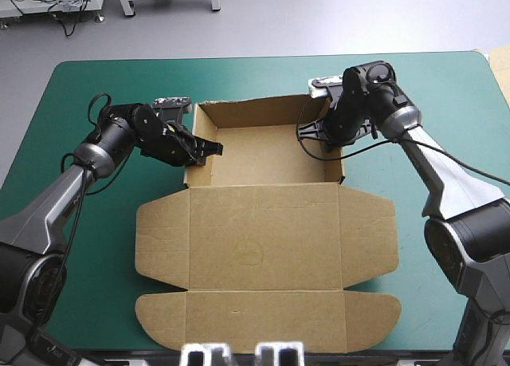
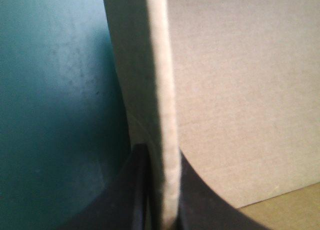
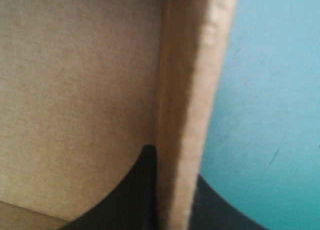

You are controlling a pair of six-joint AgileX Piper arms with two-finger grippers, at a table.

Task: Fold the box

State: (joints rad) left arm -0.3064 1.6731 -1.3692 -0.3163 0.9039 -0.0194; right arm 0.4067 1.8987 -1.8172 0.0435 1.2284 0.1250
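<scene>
The brown box [image 1: 267, 222] lies mid-table as an open tray, its lid and flaps flat toward the near edge. Far, left and right walls stand raised. My left gripper [image 1: 201, 151] is shut on the left wall. In the left wrist view that wall's pale edge [image 2: 167, 89] runs up between the black fingers [image 2: 132, 195] of the left gripper [image 2: 162, 157]. My right gripper [image 1: 333, 141] is shut on the right wall. In the right wrist view the wall's edge [image 3: 192, 89] stands between the black fingers [image 3: 135, 190] of the right gripper [image 3: 175, 165], with the tray's inside beside it.
Teal-green cover [image 1: 96, 87] shows all round the box, with wide strips at the far side and both sides. A pale brown edge of more board [image 1: 500, 67] shows at the table's far right corner. The lid's front flap [image 1: 267, 318] reaches almost to the near edge.
</scene>
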